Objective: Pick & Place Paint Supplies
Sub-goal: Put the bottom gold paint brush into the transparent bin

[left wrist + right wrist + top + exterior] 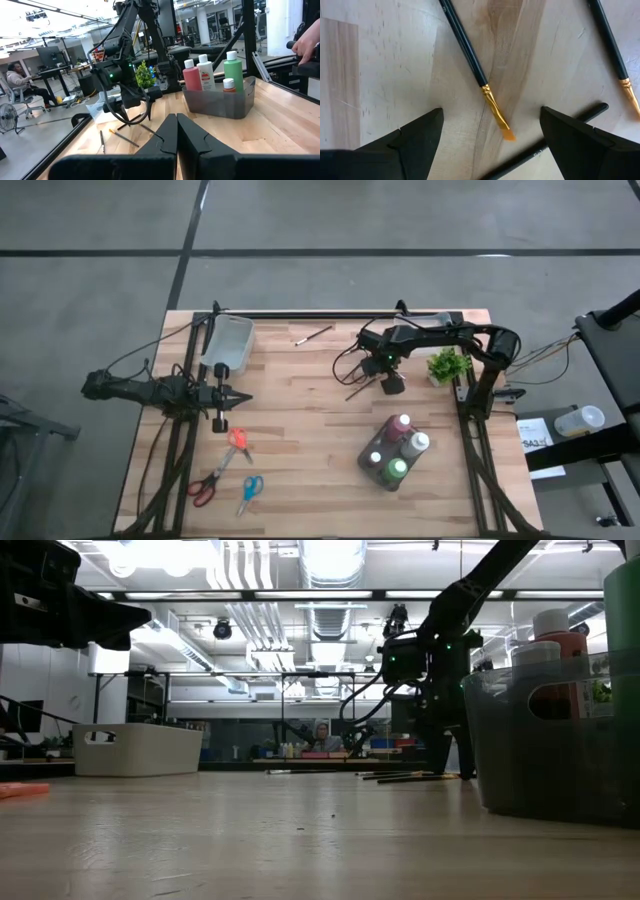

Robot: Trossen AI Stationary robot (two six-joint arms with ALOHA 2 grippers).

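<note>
Four small paint bottles [396, 449] with pale caps standing in a grey translucent plastic bin [377, 473] at right near on the wooden bench [310, 480]. Seen best from the right wrist: thin dark paintbrush with gold ferrule and orange bristles [476, 71] lying between the spread fingers of the right claw [491, 131], released, untouched; two more brushes beside it. From above, merely dark sticks [355, 388] under that claw [390, 384], far right of centre, beside the small green potted plant [447, 364]. Another lone brush [313, 335] lying farther left, near the far edge. Left claw [234, 397] hovering at left, fingers pressed together, clenched on nothing, by the pale rectangular tub [228, 344]. Three scissors, orange, red and blue-handled [227, 470], lying near left.
</note>
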